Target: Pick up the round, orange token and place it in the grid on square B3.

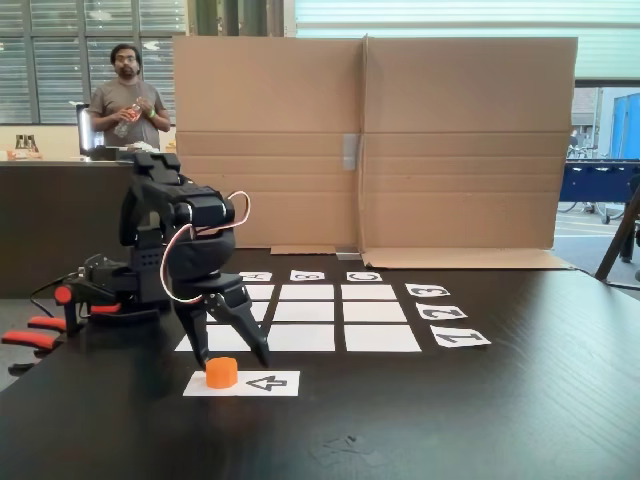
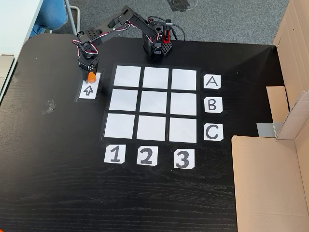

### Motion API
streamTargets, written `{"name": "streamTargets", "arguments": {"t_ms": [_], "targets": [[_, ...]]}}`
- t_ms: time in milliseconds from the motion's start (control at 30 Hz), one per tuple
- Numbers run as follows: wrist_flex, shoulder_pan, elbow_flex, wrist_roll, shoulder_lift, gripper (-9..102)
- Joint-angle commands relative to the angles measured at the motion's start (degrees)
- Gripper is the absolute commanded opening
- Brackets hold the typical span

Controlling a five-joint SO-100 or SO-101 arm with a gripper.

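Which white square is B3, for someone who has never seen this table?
In a fixed view, find the grid of nine white rectangles on the black table. Take the middle row, level with the B card, then the column above the 3 card. Square B3 sits nearest the B card.

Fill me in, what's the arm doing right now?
The arm's gripper is lowered over the orange token, jaws open on either side of it, not yet closed. The token sits on the arrow card beside the grid. All nine squares are bare, including square B3, so the pick has not happened. A person stands in the background behind the table.
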Motion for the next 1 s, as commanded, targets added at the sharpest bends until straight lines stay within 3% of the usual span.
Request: {"name": "streamTargets", "arguments": {"t_ms": [0, 433, 967], "targets": [[-0.4, 0.1, -2.2, -0.1, 0.1, -1], [-3.3, 1.0, -1.4, -0.9, 5.3, -1], [-5.9, -6.9, 24.9, -9.2, 39.6, -1]]}}
